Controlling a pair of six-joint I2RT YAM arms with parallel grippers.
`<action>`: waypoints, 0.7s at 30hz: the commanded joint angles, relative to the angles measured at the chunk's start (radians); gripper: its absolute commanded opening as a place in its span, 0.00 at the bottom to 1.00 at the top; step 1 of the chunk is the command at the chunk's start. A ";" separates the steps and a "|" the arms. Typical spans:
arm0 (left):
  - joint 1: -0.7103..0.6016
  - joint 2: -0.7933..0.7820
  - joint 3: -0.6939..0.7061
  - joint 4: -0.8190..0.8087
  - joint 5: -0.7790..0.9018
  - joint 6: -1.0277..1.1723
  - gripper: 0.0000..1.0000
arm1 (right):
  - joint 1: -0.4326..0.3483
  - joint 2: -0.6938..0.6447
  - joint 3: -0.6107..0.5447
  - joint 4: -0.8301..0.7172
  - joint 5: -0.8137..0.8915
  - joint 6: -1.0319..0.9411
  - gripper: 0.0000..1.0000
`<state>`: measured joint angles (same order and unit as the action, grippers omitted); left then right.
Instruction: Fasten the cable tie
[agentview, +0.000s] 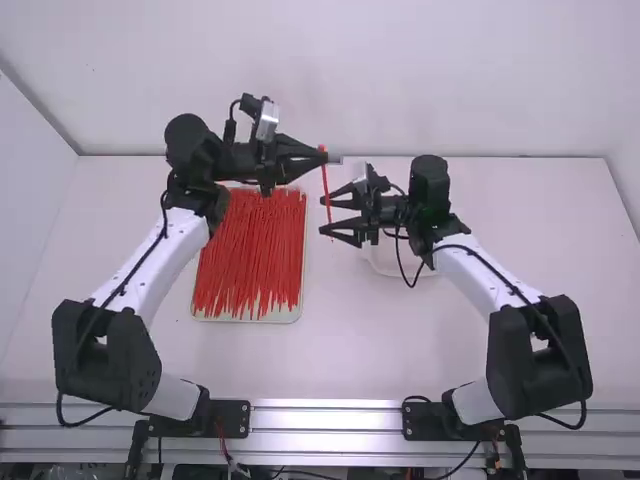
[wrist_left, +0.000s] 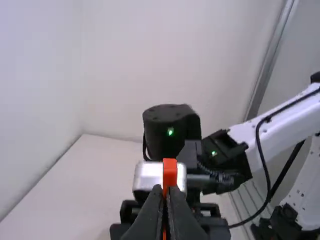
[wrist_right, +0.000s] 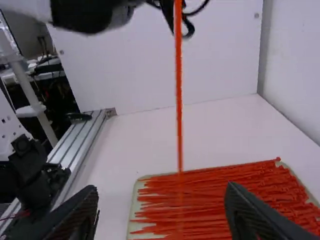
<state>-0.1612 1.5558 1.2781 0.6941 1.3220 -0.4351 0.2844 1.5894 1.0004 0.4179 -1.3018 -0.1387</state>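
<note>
left jaws pinch the cable tie (agentview: 325, 185), dangling; right jaws gape near its tail. the thin tail could swing clear as they close.

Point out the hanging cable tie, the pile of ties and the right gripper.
hanging cable tie (agentview: 325, 185), high view, middle of its strap.
pile of ties (agentview: 252, 255), high view, centre of the red heap.
right gripper (agentview: 324, 216), high view, midway between its open fingers.

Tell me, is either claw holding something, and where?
The left gripper pinches one red cable tie near its upper end, so it hangs down. The right gripper is open and holds nothing.
</note>
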 joint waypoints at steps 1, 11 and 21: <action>-0.002 -0.002 0.077 -0.052 -0.023 -0.010 0.02 | -0.002 0.006 0.018 -0.029 -0.011 -0.073 0.68; -0.002 -0.002 0.192 -0.216 -0.059 0.004 0.02 | -0.002 0.006 0.018 -0.109 -0.014 -0.136 0.63; -0.002 -0.002 0.193 -0.226 -0.060 0.005 0.02 | -0.001 0.006 0.018 -0.113 -0.014 -0.138 0.00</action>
<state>-0.1612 1.5558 1.4448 0.4622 1.2594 -0.4412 0.2840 1.5898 1.0004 0.3038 -1.3029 -0.2714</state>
